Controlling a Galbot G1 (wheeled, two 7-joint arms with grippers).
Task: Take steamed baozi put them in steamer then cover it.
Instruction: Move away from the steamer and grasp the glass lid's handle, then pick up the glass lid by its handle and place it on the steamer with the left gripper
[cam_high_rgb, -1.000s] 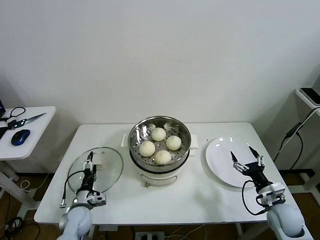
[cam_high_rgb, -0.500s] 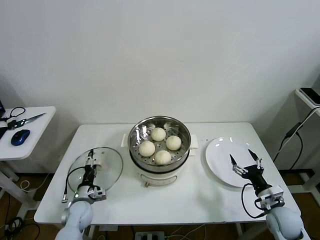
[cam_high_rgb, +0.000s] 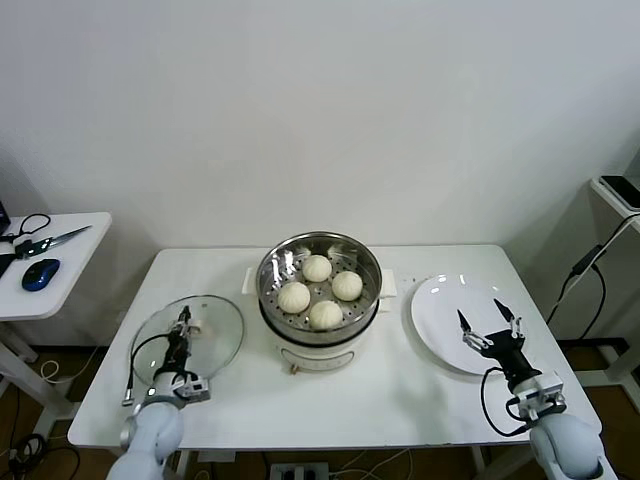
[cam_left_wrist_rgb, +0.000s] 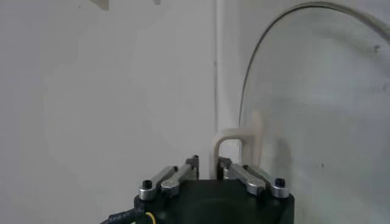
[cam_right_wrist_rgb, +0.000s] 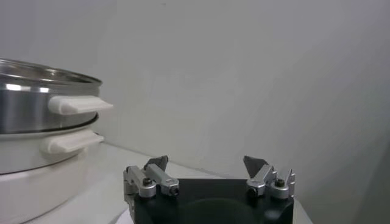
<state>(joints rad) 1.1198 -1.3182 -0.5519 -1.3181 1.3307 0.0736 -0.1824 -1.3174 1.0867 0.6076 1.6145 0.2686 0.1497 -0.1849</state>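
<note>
Looking nearest to us first, we see the left gripper (cam_high_rgb: 182, 330) now pinched narrow on the white rectangular handle (cam_left_wrist_rgb: 239, 146) of the round clear glass cover with a metal rim (cam_high_rgb: 190, 338); a second ago its fingers stood wide on either side of that handle. In the left wrist view the two fingertips (cam_left_wrist_rgb: 194, 162) sit on either side of the handle's raised grip bar, and the glass dome rises beyond them. The cover lies flat on the white bench (cam_high_rgb: 400, 390), on its left part, just beside the steamer, handle upward; the handle's long axis runs roughly left to right across the bench. The cover has shifted slightly leftward since the earlier picture.

On the right, the right gripper (cam_high_rgb: 490, 327) hangs with its fingers spread wide and holding nothing, over the near edge of the flat round white plate (cam_high_rgb: 445, 300); it has drawn back a little toward us.

Farther in, at the middle of the bench, stands the round shiny stainless-steel steamer on its white cooker base (cam_high_rgb: 320, 262), uncovered. Inside it the four small cream-white steamed baozi (cam_high_rgb: 320, 292) sit in a diamond, unchanged.

Beyond, at the far left, a small white side table (cam_high_rgb: 75, 255) carries a blue computer mouse (cam_high_rgb: 40, 273).
</note>
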